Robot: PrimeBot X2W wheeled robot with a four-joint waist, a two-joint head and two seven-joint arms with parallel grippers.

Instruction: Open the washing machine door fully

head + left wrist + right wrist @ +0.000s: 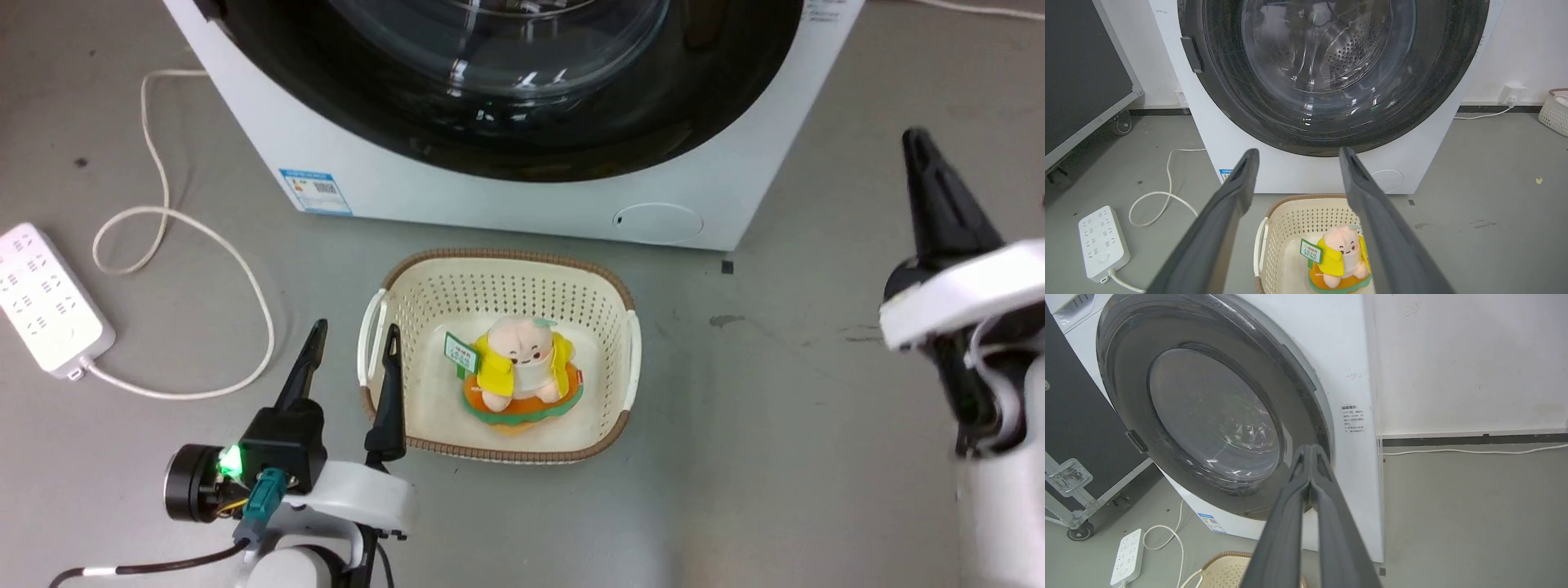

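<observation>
We count one washing machine (408,192) with one washing machine door (1327,49). There are two baskets, the cream basket (498,282) and the white basket (1553,110), one plush toy (522,367), one power strip (45,298), one black case (1081,73), one wall socket (1511,92), and two grippers, the left gripper (357,329) and the right gripper (1311,448), each with two fingers.

Left jaws spread wide before the washing machine door (1331,73), a plush toy (1341,255) in the basket (1298,201) beneath
</observation>
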